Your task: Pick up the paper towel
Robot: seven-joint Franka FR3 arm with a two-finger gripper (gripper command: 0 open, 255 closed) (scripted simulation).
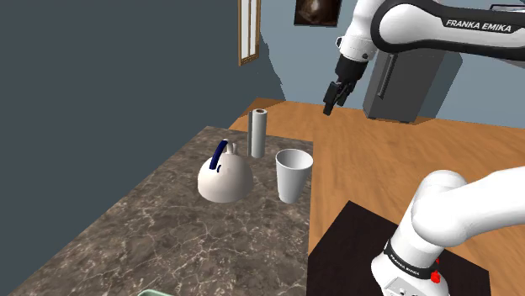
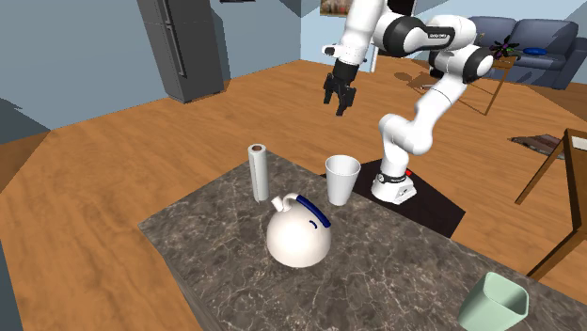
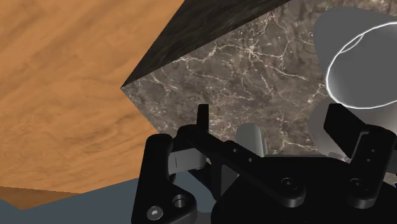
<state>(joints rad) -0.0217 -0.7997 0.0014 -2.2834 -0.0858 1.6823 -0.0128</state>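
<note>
The roll of paper towel (image 1: 257, 133) stands upright near the far corner of the marble counter (image 1: 168, 227), a little above the middle of the shoulder view. It is drawn plain grey with a pale top. A white cup (image 1: 293, 174) stands just to its lower right, and a white kettle (image 1: 225, 178) with a blue handle sits to its lower left. All three stand apart from one another.

The gripper (image 1: 331, 105) hangs in the air in the upper right of the shoulder view. It is above the wooden floor (image 1: 404, 160), beyond the counter's edge and well clear of the roll.

In the second exterior view the gripper (image 2: 337, 102) is at upper centre. The paper towel (image 2: 258, 172) is below it and to the left, the cup (image 2: 341, 179) right of the roll and the kettle (image 2: 299, 235) lower in the frame. A pale green bin (image 2: 494, 303) sits on the counter (image 2: 395, 273) at the lower right.

In the wrist view the gripper (image 3: 270, 116) is released. Its fingers (image 3: 202, 118) stand wide apart and hold nothing. The roll's top (image 3: 250, 137) shows far off between them, with the cup (image 3: 356, 70) beside it.
</note>
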